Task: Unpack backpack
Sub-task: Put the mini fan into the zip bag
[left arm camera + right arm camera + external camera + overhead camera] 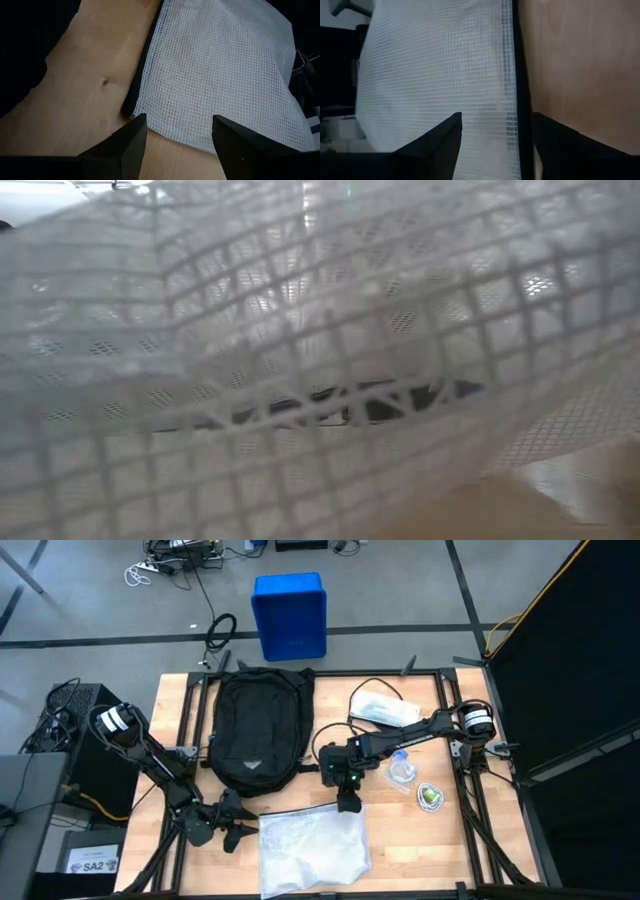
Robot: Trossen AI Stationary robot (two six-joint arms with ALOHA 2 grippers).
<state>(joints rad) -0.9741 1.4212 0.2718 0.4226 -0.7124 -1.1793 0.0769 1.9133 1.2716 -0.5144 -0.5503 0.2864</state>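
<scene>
- The right gripper (347,806) hangs over the top edge of a white mesh pouch (314,848) near the middle of the table (455,840); in its wrist view the two dark fingers (432,145) stand apart, straddling the pouch's black-trimmed edge (522,90), with nothing pinched between them.
- The left gripper (243,831) sits low at the table's front left, just beside the pouch's left edge; its fingers (127,147) are spread, with bare wood and a corner of the mesh showing in the gap, and they hold nothing.
- The backpack (256,728) lies flat on the back left part of the table, rounded end toward the front, close to both grippers.
- The mesh pouch lies flat at the front centre of the table, and its weave fills nearly the whole low view (300,360).
- In front of the right arm lie a clear plastic item with a blue cap (401,770) and a small round thing with green inside (430,796).
- A white flat packet (382,709) rests near the back right of the table, partly under the right arm.
- A blue bin (290,615) stands on the floor behind the table.
</scene>
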